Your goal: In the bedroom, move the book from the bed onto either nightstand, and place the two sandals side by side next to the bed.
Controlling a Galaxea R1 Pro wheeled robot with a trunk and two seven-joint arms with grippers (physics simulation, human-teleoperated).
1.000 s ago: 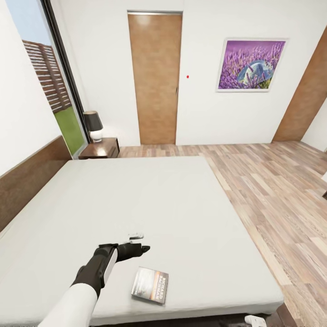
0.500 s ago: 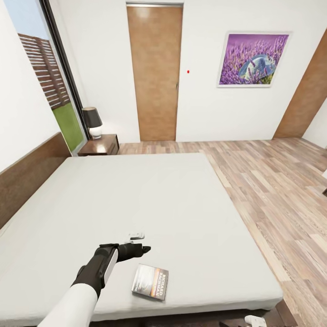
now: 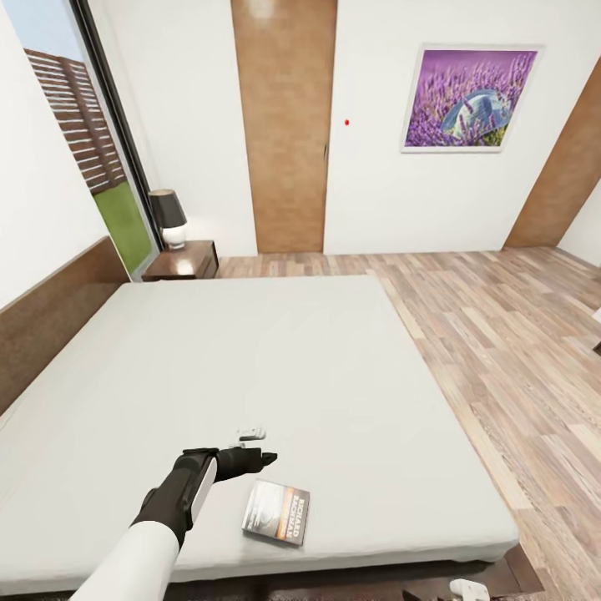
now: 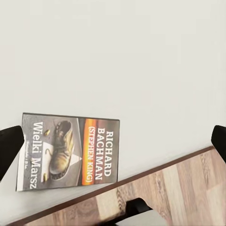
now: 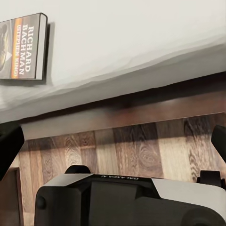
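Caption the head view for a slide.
Left claw open above the bed, beside the book; the nightstand with lamp stands beyond.

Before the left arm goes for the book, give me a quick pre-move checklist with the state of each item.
1. Book lies flat on the bed, near its edge, nothing on top: ok.
2. Left pincer open: ok; the left wrist view shows its fingers spread wide.
3. Left pincer on the book: not ok; it hovers beside the book, apart from it.
4. Nightstand top free for the book: cannot tell; a lamp stands on it, some bare wood shows.
5. Right pincer empty: ok; open, low beside the bed frame.
6. Sandals located: cannot tell.
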